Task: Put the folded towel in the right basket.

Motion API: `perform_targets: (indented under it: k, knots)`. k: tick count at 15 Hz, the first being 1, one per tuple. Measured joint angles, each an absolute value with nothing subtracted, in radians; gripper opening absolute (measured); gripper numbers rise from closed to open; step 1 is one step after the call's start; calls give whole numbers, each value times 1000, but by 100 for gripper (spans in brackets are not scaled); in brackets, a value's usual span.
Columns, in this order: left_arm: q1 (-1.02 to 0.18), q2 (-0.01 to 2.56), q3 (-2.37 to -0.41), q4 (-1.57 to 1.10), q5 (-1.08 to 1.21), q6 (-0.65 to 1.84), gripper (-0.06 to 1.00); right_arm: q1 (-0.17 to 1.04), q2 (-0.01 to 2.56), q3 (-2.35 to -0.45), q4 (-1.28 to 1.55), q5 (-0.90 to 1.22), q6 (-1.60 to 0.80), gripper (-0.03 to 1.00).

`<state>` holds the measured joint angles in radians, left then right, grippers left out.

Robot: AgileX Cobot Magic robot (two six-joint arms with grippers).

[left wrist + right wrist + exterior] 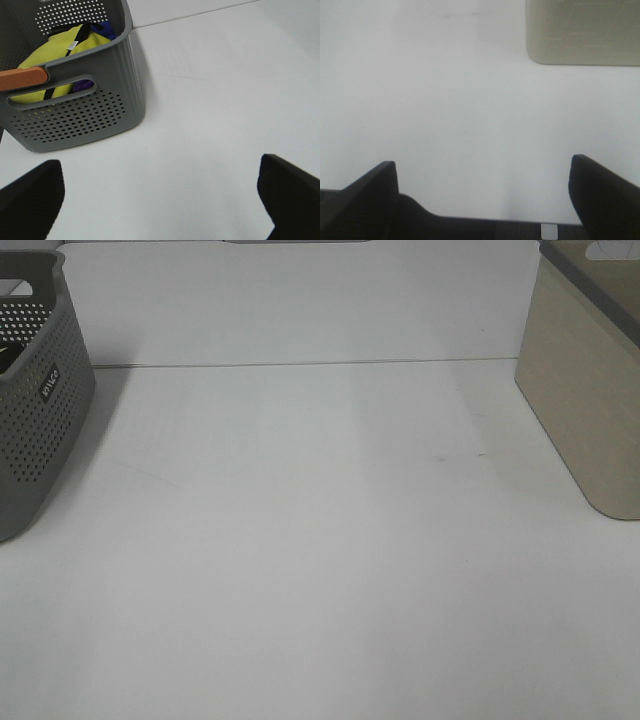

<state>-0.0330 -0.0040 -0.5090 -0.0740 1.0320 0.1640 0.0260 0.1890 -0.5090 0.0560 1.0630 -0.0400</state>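
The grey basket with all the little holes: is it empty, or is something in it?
Not empty. The grey basket holds a yellow-green cloth with something blue beside it. Whether the cloth is a folded towel, I cannot tell.

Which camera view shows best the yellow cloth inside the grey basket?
The left wrist view: the yellow cloth lies visibly inside the grey basket. The exterior high view shows only the basket's side; the right wrist view shows neither.

High cam overlooks table (320, 570); wrist cams low, share baskets.

beige basket (585, 390) cropped, grey basket (35, 400) cropped, contents half-hidden
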Motion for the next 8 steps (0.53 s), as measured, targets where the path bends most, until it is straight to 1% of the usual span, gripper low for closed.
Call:
perform_targets:
  k: [4, 8]
  knots:
    - [-33, -4, -509, -74, 1032, 164, 99, 26, 2, -507, 56, 1062, -43, 86]
    - [-33, -4, -509, -74, 1032, 164, 99, 26, -4, -507, 56, 1062, -48, 86]
